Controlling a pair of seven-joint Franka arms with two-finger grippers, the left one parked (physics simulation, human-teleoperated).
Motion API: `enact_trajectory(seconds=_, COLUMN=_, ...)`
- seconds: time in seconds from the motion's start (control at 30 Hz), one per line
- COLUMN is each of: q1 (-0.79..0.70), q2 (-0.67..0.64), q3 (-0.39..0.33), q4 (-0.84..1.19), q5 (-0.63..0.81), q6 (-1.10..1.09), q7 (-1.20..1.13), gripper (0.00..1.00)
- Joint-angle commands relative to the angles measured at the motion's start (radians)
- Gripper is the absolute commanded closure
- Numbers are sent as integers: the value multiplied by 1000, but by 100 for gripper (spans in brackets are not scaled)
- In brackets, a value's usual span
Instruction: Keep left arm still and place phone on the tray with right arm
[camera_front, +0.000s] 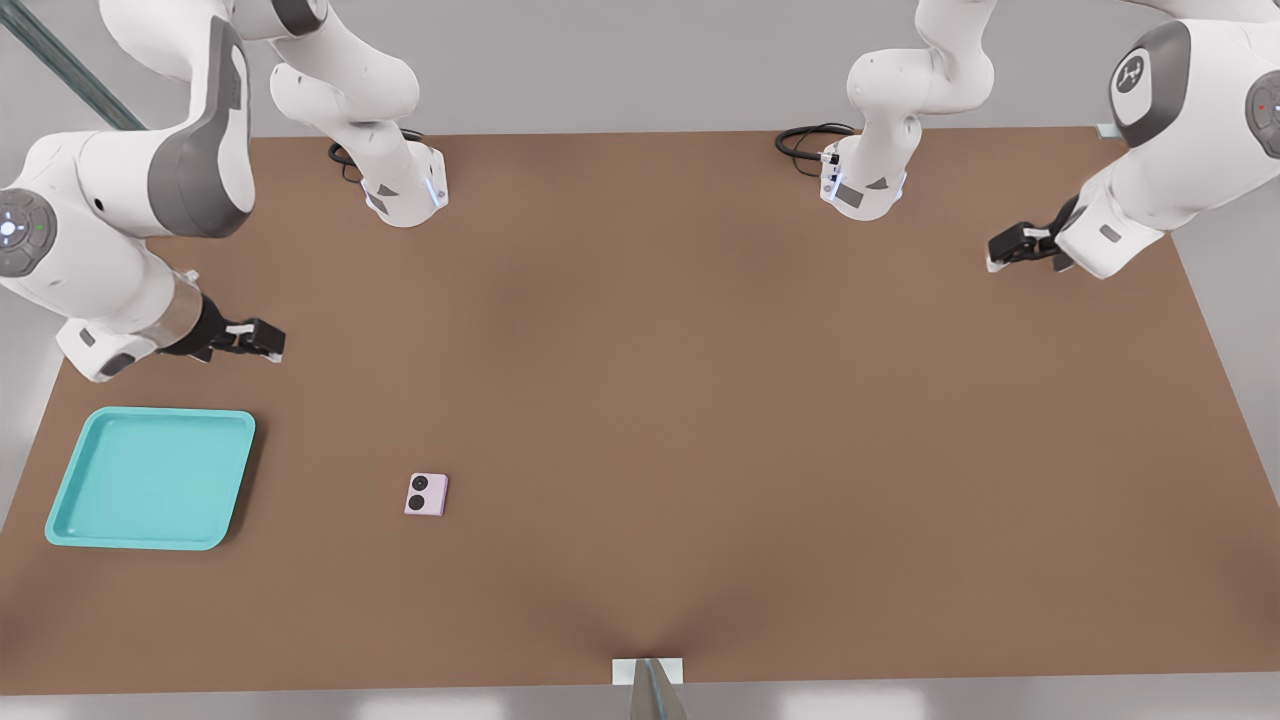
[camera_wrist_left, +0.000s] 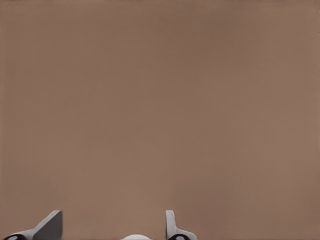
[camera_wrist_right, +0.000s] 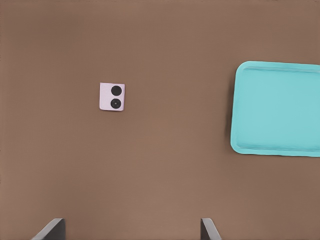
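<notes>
Well, tray (camera_front: 75, 500) holds nothing; phone (camera_front: 427, 494) beside it; gripper (camera_front: 262, 341) open.

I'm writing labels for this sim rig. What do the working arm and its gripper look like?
The right arm is a bulky white jointed arm with grey bands and a round grey wrist cap dotted with small white lights. Its gripper is black, with two jaws set apart. Black cables coil at its white base.

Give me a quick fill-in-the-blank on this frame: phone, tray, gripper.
1. The phone lies on the ___, not on the tray.
2. In the front view, the tray sits to the phone's ___.
3. The gripper hangs above the table with its fingers ___, holding nothing.
4. The phone's back shows ___ round black lenses.

Missing words: table; left; open; two
</notes>
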Motion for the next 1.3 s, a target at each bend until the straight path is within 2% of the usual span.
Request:
enact_trajectory(seconds=0.0, q1=-1, q2=-1, q3=1, q4=0, q5=2, q6=88, q7=21, gripper=0)
enact_trajectory(seconds=0.07, q1=-1, q2=5, q3=1, q4=0, q5=2, q6=91, q7=21, gripper=0)
enact_trajectory(seconds=0.13, q1=13, q2=105, q3=35, q4=-3, q5=0, q6=184, q7=33, gripper=0)
enact_trajectory(seconds=0.2, q1=55, q2=217, q3=40, q4=-6, q5=0, q6=302, q7=38, gripper=0)
enact_trajectory(seconds=0.27, q1=85, q2=343, q3=40, q4=-26, q5=-4, q6=452, q7=90, gripper=0)
enact_trajectory(seconds=0.3, q1=90, q2=372, q3=40, q4=-92, q5=-4, q6=566, q7=110, gripper=0)
enact_trajectory(seconds=0.33, q1=95, q2=396, q3=40, q4=-226, q5=-4, q6=775, q7=150, gripper=0)
enact_trajectory(seconds=0.53, q1=64, q2=504, q3=38, q4=-235, q5=0, q6=861, q7=188, gripper=0)
enact_trajectory(seconds=0.93, q1=98, q2=613, q3=38, q4=-227, q5=2, q6=971, q7=265, gripper=0)
enact_trajectory(seconds=1.23, q1=98, q2=633, q3=40, q4=-232, q5=2, q6=977, q7=266, gripper=0)
enact_trajectory(seconds=1.27, q1=98, q2=633, q3=38, q4=-232, q5=2, q6=974, q7=266, gripper=5)
